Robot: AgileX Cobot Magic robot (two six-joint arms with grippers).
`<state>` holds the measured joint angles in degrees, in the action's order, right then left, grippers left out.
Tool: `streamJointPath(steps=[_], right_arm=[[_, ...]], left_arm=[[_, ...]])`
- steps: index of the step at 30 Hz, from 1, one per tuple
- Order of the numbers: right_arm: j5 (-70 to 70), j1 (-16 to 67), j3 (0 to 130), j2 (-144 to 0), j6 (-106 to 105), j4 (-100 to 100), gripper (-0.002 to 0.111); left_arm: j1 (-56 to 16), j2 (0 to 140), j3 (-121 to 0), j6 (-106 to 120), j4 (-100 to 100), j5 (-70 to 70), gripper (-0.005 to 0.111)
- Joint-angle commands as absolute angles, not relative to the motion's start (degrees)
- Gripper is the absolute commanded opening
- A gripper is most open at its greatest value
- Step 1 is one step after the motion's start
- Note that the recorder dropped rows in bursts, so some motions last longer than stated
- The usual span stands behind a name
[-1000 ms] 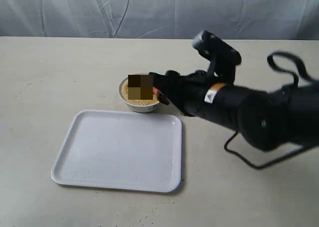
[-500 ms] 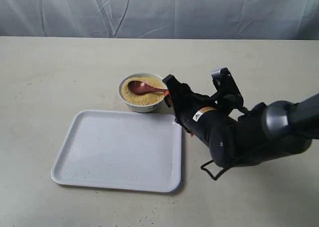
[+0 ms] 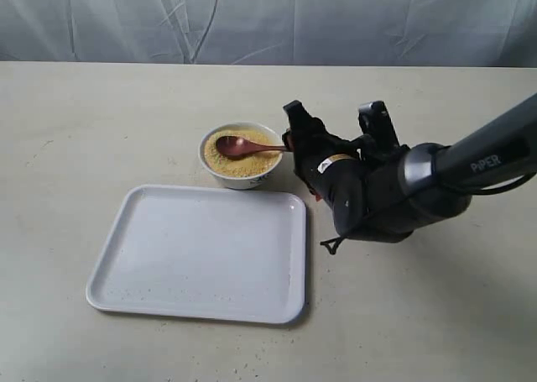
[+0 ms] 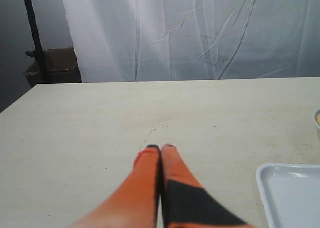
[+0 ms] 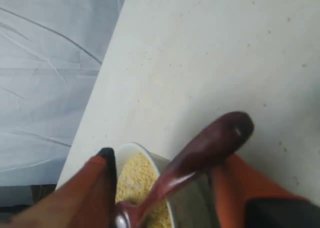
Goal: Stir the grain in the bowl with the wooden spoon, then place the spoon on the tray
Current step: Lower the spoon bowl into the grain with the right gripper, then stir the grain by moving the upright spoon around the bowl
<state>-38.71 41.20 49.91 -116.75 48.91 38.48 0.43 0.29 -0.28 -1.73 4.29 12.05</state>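
Swinging toward 12 o'clock since half a second ago, the right gripper (image 3: pixel 290 138) stands spread wide astride the handle of the wooden spoon (image 3: pixel 239 145); contact is hard to judge. The spoon stays lying in the grain (image 3: pixel 249 167), the bowl (image 3: pixel 243 181) just off the tray (image 3: pixel 193 248) at its 12 o'clock rim. The left gripper (image 4: pixel 160 149) is pinched closed over bare worktop (image 3: pixel 101 113).

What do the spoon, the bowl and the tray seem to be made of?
The spoon looks like wood: dark reddish-brown, with a smooth, slightly glossy finish; a highlight shows on its handle end. The bowl is white and smooth, perhaps ceramic or plastic; the look leaves it open. The tray is white with a soft sheen, probably plastic or melamine, judging by its thin moulded rim.
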Motion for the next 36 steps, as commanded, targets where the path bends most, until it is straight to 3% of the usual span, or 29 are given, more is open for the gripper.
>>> streamJointPath(steps=[1,6,7,8,10,18,21,25,36], right_arm=[[-39.40,40.62,51.37,-117.50,48.61,41.59,0.048],[-39.21,40.62,53.59,-120.01,48.61,41.59,0.039],[-39.32,40.62,53.74,-120.28,48.61,41.59,0.033],[-39.48,40.62,53.74,-120.50,48.61,41.59,0.018],[-40.54,40.62,53.74,-120.50,48.61,41.82,-0.001],[-51.01,40.62,53.74,-118.36,47.62,37.09,0.003],[-61.40,40.62,53.97,-117.51,35.78,25.71,0.003],[-59.36,40.62,55.16,-116.84,13.78,20.72,0.003],[-50.78,40.62,56.93,-116.73,-6.67,19.63,-0.001]], left_arm=[[0.48,0.00,0.00,-1.90,4.09,11.75,0.000],[0.48,0.00,0.00,-1.90,4.09,11.75,0.000],[0.48,0.00,0.00,-1.90,4.09,11.75,0.000],[0.48,0.00,0.00,-1.90,4.09,11.75,0.000],[0.48,0.00,0.00,-1.90,4.09,11.75,0.000],[0.48,0.00,0.00,-1.90,4.09,11.88,0.000],[0.48,0.00,0.00,-1.90,4.09,11.88,0.000],[0.48,0.00,0.00,-1.90,4.09,11.88,0.000],[0.48,0.00,0.00,-1.90,4.09,11.88,0.000]])
